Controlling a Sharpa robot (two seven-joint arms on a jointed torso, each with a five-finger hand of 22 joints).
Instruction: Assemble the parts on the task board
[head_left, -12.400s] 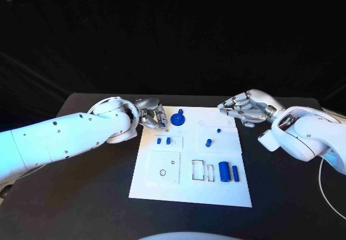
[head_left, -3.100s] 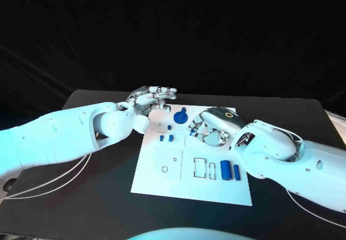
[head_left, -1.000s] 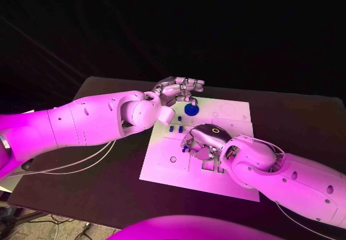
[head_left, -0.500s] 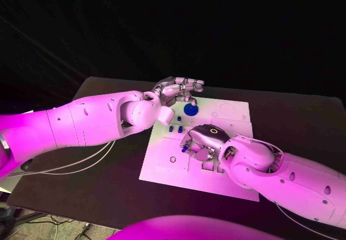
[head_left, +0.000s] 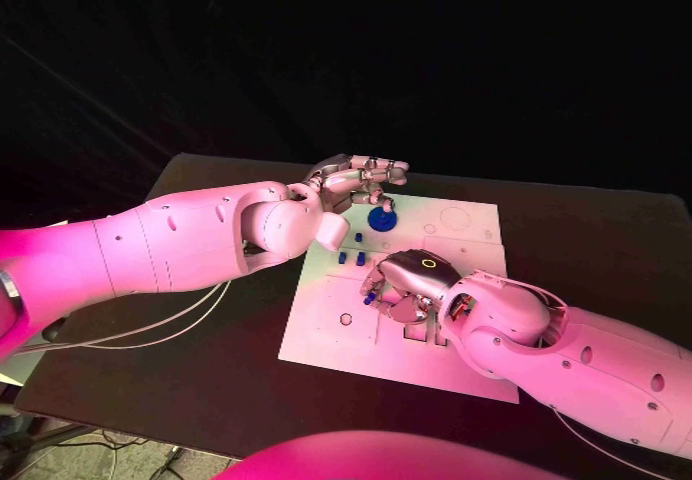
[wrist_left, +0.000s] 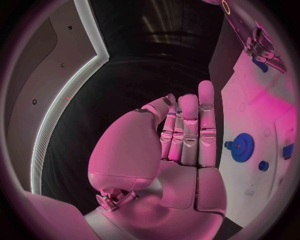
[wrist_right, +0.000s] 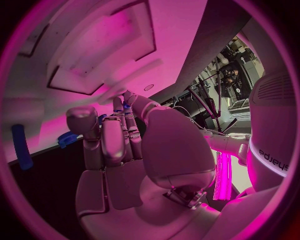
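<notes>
Assembly work in hand, by the look of it, over the middle of the white board (head_left: 325, 335). Lies flat on the black table (head_left: 188, 360), with cut-out recesses left bare near the front edge, presumably waiting for pieces.

Right hand (head_left: 408, 285): bent down over the centre of the board, fingers drawn in close, tips turned towards the surface. Appears to pinch a small blue part (head_left: 369, 297) at the fingertips; blue bit likewise visible between the fingertips (wrist_right: 127, 106) from the right wrist, and under that hand from the left wrist. Held well above the board, most likely for seating in one of the recesses beneath; cannot tell which recess.

Left hand (head_left: 358, 178): parked at the far left corner of the board, just beyond the blue gear (head_left: 382, 219). Stretched out straight, fingers side by side, nothing in the palm, touching no part as far as can be told. Probably kept there out of the way, leaving the working area free.

Elsewhere on the board: three small blue pegs (head_left: 351, 258) standing between gear and right hand; blue rod (wrist_right: 22, 146) lying off to one side, seen from the right wrist.
</notes>
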